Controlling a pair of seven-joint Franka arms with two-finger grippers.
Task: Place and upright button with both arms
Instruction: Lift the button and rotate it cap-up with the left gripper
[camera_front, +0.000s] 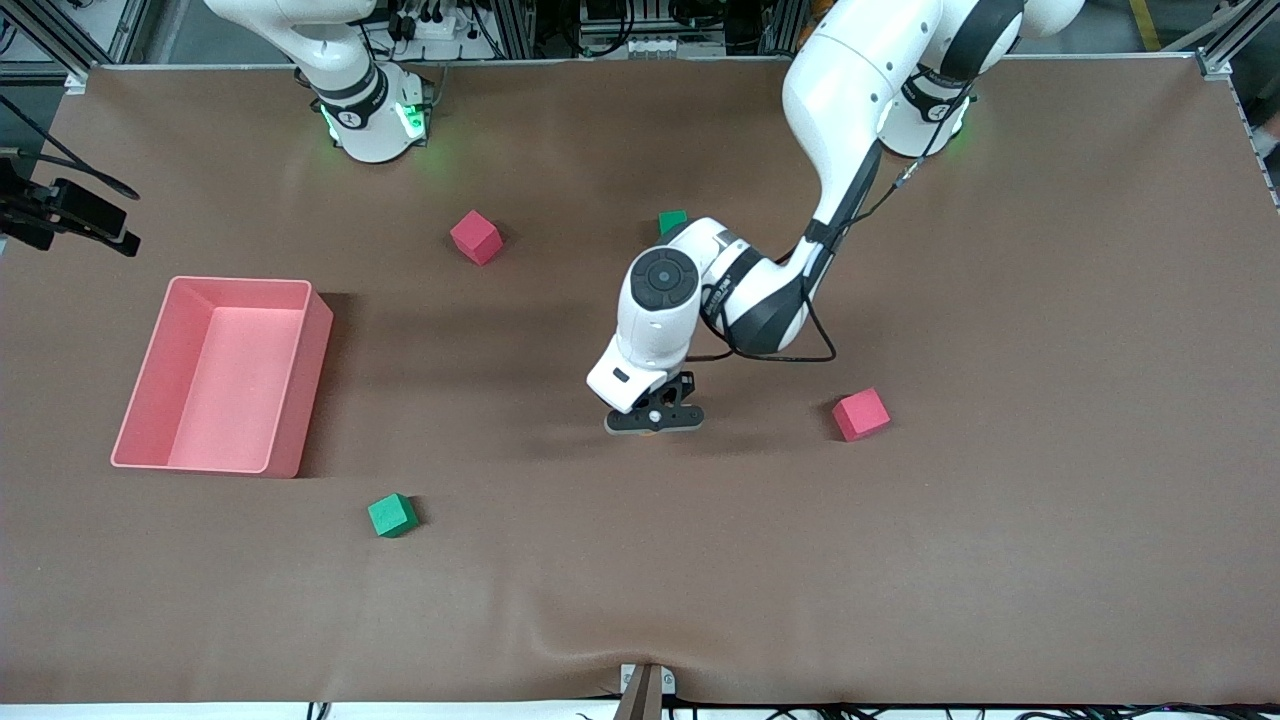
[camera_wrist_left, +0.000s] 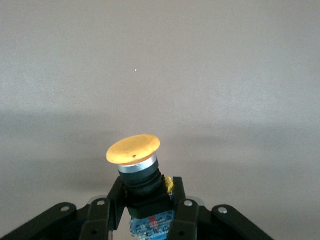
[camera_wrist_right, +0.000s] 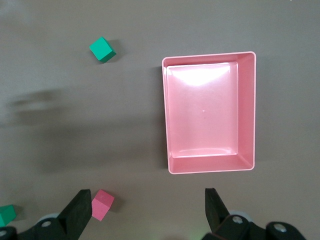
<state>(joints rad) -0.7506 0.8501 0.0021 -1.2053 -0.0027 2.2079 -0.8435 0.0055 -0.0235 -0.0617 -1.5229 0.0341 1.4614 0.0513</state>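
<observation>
Fig. Left gripper (camera_wrist_left: 146, 212) was clamped on the small push-button with round orange cap, silver collar and black boxy body (camera_wrist_left: 136, 165), low over the mid-table part of the brown cloth-covered table (camera_front: 1000, 520). In the left wrist view the two black fingers (camera_wrist_left: 102, 215) pinched the button's body from both sides w/ the cap jutting out ahead of the tips, cap face tilted, not level. In the front view the gripper (camera_front: 655, 418) hid nearly all of the button; only a sliver of orange showed under it, and contact w/ the cloth could not be told.

Right gripper (camera_wrist_right: 148, 210) hung high above the table w/ jaws wide apart and nothing between them; that arm waited near its base.

Surroundings: red foam cube (camera_front: 861, 414) lay beside the left gripper toward the left arm's end; second red cube (camera_front: 476, 237) and a partly hidden green cube (camera_front: 673, 221) lay farther from the front camera; another green cube (camera_front: 392, 515) nearer to it. Pink rectangular plastic bin (camera_front: 310, 380) sat toward the right arm's end.

Step judged: lifting the button off the table. To do well: keep the jaws firm on the body, raise slowly until the base is well clear of the cloth. Risk: top-heavy cap may tip the button in the jaws.
</observation>
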